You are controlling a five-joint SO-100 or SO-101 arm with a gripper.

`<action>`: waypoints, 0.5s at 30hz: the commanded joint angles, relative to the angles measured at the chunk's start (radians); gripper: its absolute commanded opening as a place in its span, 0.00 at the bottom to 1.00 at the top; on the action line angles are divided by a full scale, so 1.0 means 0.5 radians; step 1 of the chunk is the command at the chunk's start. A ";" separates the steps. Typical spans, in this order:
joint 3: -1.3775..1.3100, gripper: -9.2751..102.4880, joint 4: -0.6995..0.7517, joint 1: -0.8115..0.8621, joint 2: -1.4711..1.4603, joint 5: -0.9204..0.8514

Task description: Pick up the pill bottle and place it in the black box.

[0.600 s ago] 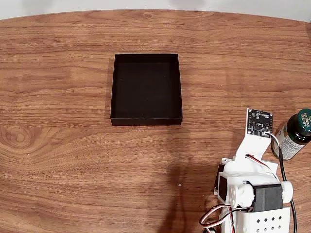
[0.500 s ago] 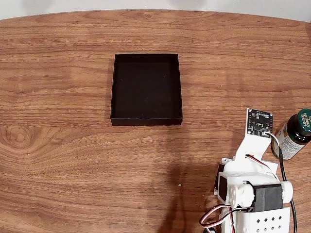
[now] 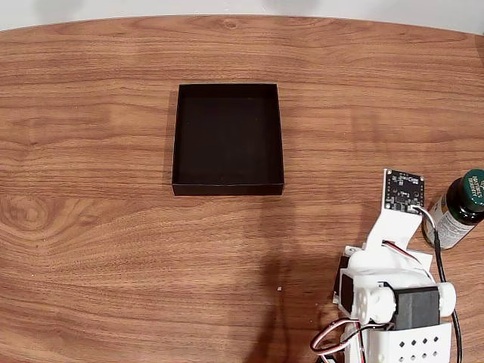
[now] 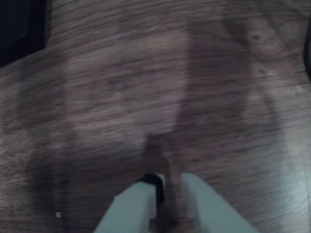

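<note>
The pill bottle (image 3: 461, 209), dark green with a printed cap and a white-and-green label, stands at the right edge of the fixed view, just right of the arm's wrist camera board (image 3: 404, 190). The black box (image 3: 227, 136) sits empty up and to the left, well away from the arm. In the wrist view my gripper (image 4: 171, 182) points down at bare wood, its white fingers (image 4: 138, 204) close together with nothing between them. A corner of the black box (image 4: 19, 22) shows at the top left of that view.
The white arm body (image 3: 393, 310) is folded at the bottom right of the wooden table (image 3: 113, 249). A tiny pale speck (image 3: 279, 288) lies on the wood left of the arm. The table's far edge runs along the top.
</note>
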 commanded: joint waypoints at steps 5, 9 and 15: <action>-0.028 0.09 0.341 -0.034 -0.003 0.012; -0.028 0.09 0.341 -0.049 -0.003 0.012; -0.028 0.09 0.341 -0.049 -0.003 0.012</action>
